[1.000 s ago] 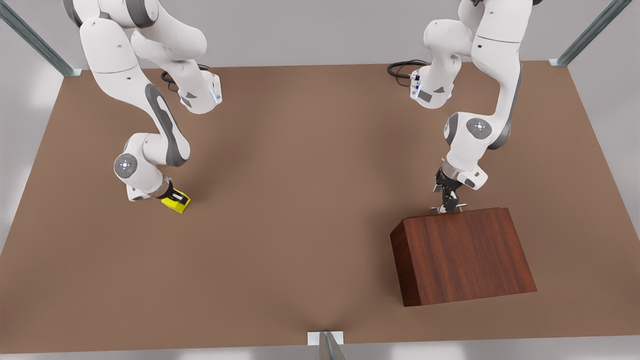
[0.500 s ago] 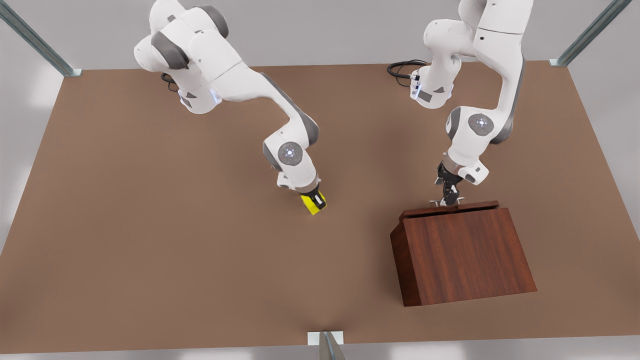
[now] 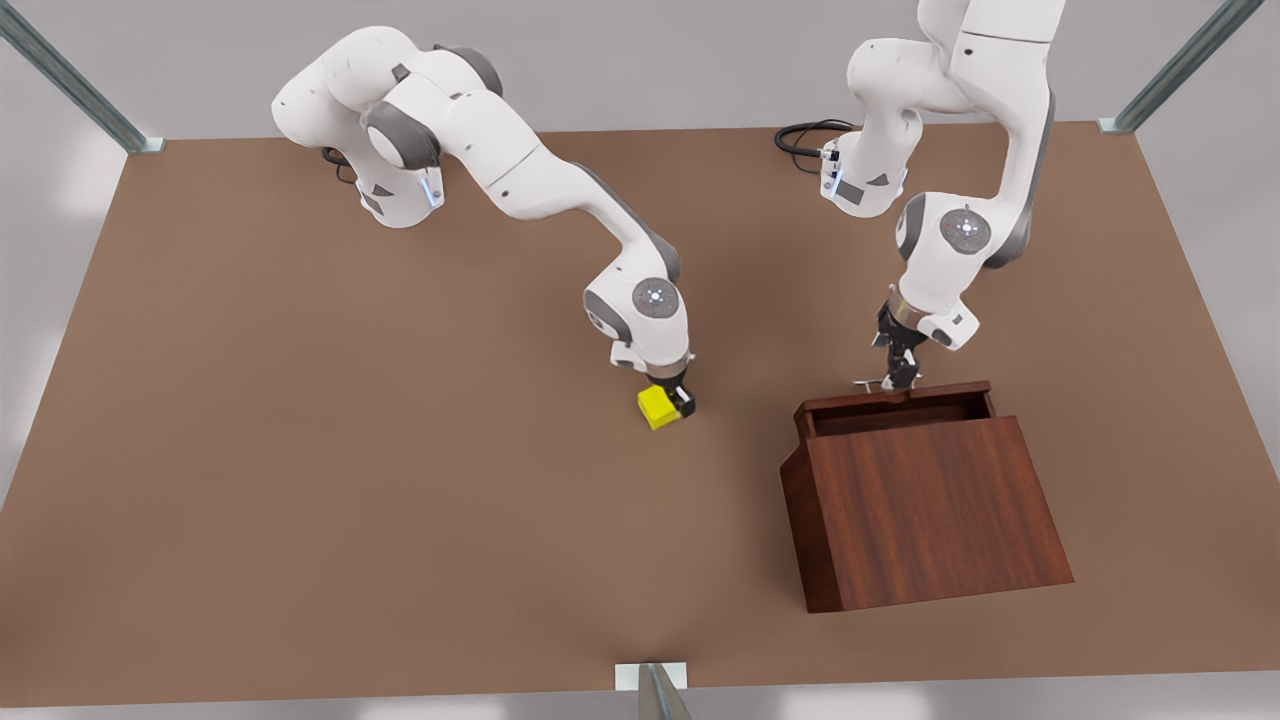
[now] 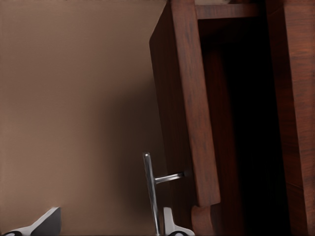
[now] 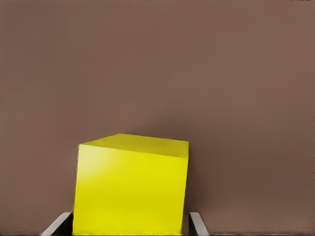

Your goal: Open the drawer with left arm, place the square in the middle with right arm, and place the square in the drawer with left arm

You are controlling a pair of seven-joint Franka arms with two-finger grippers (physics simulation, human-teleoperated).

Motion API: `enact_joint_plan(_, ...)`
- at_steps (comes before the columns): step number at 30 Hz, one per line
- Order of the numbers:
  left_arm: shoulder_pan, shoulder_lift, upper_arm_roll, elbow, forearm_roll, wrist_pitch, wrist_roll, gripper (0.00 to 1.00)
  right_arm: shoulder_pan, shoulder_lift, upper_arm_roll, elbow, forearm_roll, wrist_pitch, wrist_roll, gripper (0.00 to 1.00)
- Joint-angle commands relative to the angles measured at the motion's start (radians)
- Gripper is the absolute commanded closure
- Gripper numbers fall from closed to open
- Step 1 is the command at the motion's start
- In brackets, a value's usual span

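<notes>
The square (image 3: 657,407), a small yellow cube, is at the middle (image 3: 560,440) of the brown table, with my right gripper (image 3: 672,403) open around it. In the right wrist view the square (image 5: 130,187) sits between both fingers (image 5: 197,223), on the tabletop. The drawer (image 3: 897,397) stands partly out of the dark wooden box (image 3: 925,510). My left gripper (image 3: 893,380) is at its silver handle (image 4: 150,191). The left fingers (image 4: 172,223) stand apart, with the bar between them and close against one finger. The drawer's inside (image 4: 246,123) is dark.
Both arm bases (image 3: 395,195) stand along the table's far edge, with a black cable (image 3: 800,135) by the one on the front view's right. Metal frame posts (image 3: 655,690) rise at the near edge and the far corners. Bare tabletop lies between the square and the box.
My right arm carried the square from the front view's left side to the table's middle. My left gripper drew back with the handle, and the drawer slid out of the box.
</notes>
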Motion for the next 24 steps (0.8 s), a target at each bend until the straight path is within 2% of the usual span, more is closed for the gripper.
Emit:
enact_joint_plan(1, 0.006, -0.001, 0.000, -0.003, 0.000, 0.000, 0.000, 0.00, 0.000, -0.010, 0.000, 0.000, 0.000, -0.016, 0.000, 0.00)
enact_joint_plan(4, 0.006, -0.013, 0.000, -0.010, 0.000, -0.002, 0.000, 0.00, -0.009, -0.181, -0.006, -0.028, -0.002, -0.119, -0.063, 0.00)
enact_joint_plan(6, 0.006, -0.030, 0.000, -0.027, 0.000, -0.012, 0.000, 0.00, -0.078, -0.418, -0.005, -0.234, 0.005, -0.120, -0.260, 0.00)
enact_joint_plan(7, 0.006, -0.033, 0.000, -0.028, 0.000, -0.016, 0.000, 0.00, -0.150, -0.553, -0.003, -0.362, 0.005, -0.148, -0.422, 0.00)
enact_joint_plan(9, 0.006, -0.053, 0.000, -0.050, 0.000, -0.016, 0.000, 0.00, -0.325, -0.687, -0.003, -0.399, 0.005, -0.353, -0.831, 0.00)
enact_joint_plan(10, 0.006, -0.057, 0.000, -0.051, 0.000, -0.016, 0.000, 0.00, -0.478, -0.741, -0.003, -0.396, 0.005, -0.477, -1.210, 0.00)
enact_joint_plan(12, 0.006, -0.065, 0.000, -0.053, 0.000, -0.034, 0.000, 0.00, -0.728, -0.778, -0.003, -0.358, 0.000, -0.615, -1.764, 0.00)
enact_joint_plan(14, 0.006, -0.087, 0.000, -0.068, 0.000, -0.048, 0.000, 0.00, -0.828, -0.771, -0.011, -0.275, -0.083, -0.727, -2.042, 0.00)
enact_joint_plan(15, 0.006, -0.094, 0.000, -0.073, 0.000, -0.049, -0.002, 0.00, -0.830, -0.765, -0.022, -0.256, -0.087, -0.777, -2.043, 0.00)
enact_joint_plan(19, 0.006, -0.120, 0.000, -0.102, 0.000, -0.049, -0.002, 0.00, -0.857, -0.741, -0.026, -0.203, -0.081, -0.767, -2.037, 0.00)
enact_joint_plan(20, 0.006, -0.128, 0.000, -0.111, 0.000, -0.051, -0.002, 0.00, -0.860, -0.715, -0.026, -0.141, -0.072, -0.780, -2.036, 0.00)
enact_joint_plan(24, 0.006, -0.165, 0.000, -0.131, 0.000, -0.063, -0.005, 0.00, -0.864, -0.713, -0.026, -0.127, -0.074, -0.769, -2.036, 0.00)
